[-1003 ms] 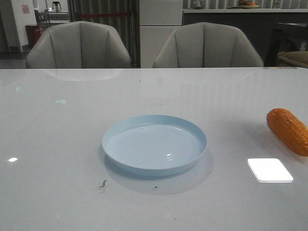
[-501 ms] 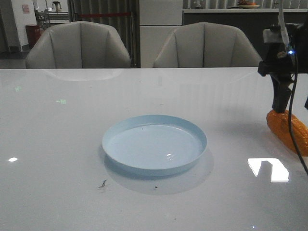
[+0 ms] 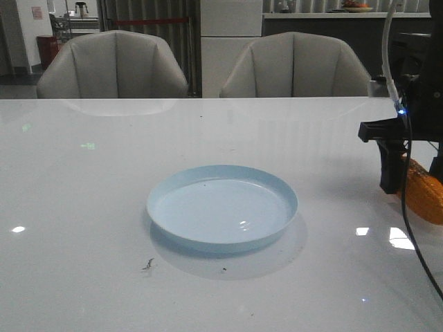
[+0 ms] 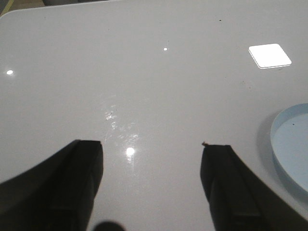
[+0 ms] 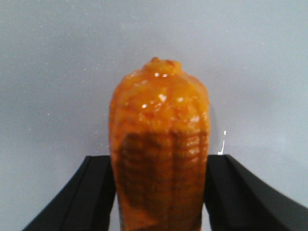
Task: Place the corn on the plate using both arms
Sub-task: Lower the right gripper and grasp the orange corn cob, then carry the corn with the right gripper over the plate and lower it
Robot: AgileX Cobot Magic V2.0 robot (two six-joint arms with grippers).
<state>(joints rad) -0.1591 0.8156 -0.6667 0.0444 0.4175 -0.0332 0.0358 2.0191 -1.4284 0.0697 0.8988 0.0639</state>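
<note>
Grasp step: right hand point(image 5: 159, 192) straddling corn point(image 5: 160, 144) at desk's point(image 3: 83, 207) right edge, fingers either side, not visibly clamped. Left hand point(image 4: 151, 187) spread, empty. Next: squeeze, lift toward plate point(image 3: 222, 206).

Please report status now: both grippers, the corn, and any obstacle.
Right gripper jaws astride corn, grip unconfirmed. Left gripper open, empty, beside plate. Corn on table at right; plate empty. No obstacle between.
</note>
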